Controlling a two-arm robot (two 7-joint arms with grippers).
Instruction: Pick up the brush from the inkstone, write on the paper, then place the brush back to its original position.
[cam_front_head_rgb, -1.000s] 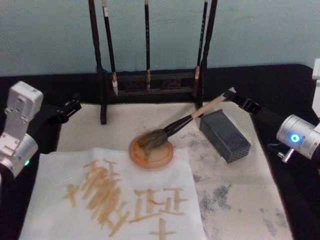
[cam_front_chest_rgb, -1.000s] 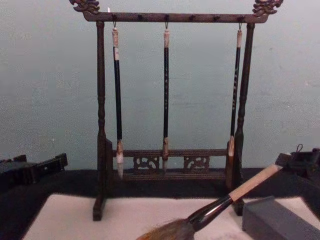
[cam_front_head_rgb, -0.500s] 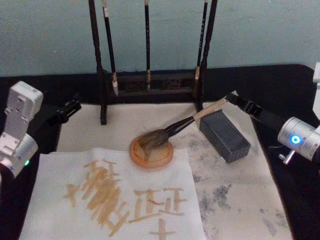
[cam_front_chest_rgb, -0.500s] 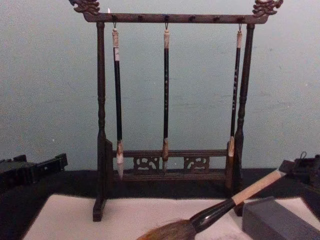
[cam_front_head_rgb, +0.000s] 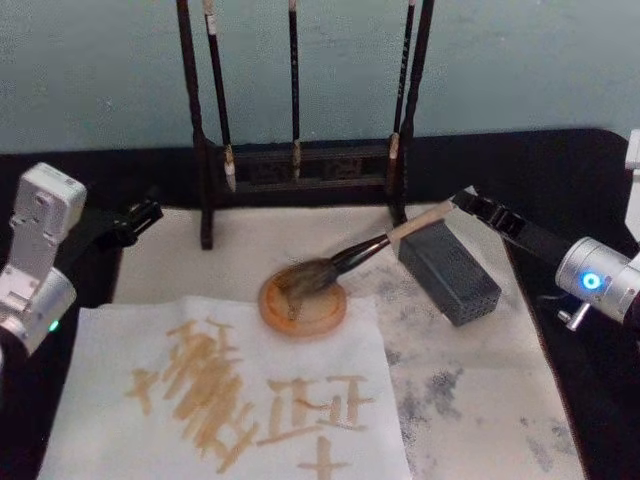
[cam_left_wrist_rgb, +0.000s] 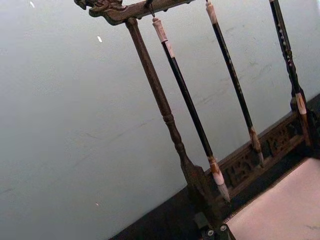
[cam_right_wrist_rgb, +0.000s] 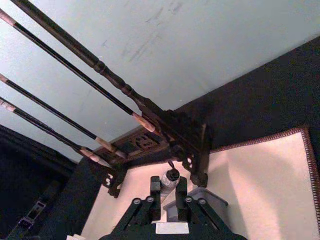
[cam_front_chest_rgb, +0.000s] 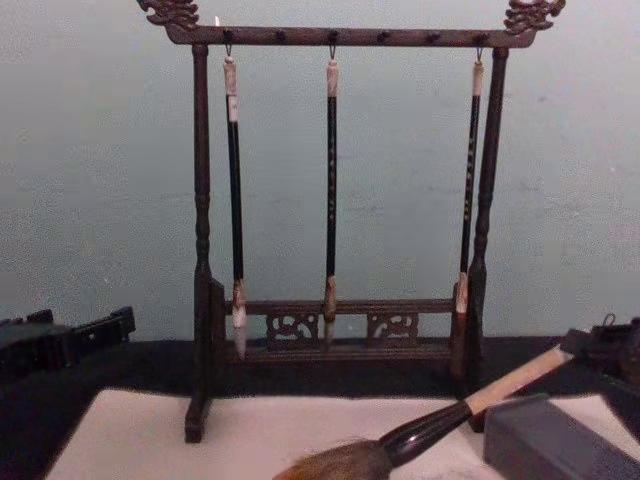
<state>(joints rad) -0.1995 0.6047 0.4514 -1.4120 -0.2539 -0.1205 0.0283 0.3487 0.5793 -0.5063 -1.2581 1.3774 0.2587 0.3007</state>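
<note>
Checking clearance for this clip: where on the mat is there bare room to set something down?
Free: the stained felt mat in front of the grey block, right of the paper; also the strip between the rack and inkstone. Crowded: mid-mat, where the brush, held by the right gripper, lies across inkstone and block.

calligraphy desk | brush rack (cam_front_chest_rgb: 335, 230) | felt mat (cam_front_head_rgb: 480, 400) | inkstone (cam_front_head_rgb: 303, 308)

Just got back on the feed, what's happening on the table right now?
The right tool holds the brush by the end of its handle, with the bristles on the round inkstone and the handle across the grey block. The paper already carries tan strokes. The left tool sits idle at the mat's left edge.
</note>
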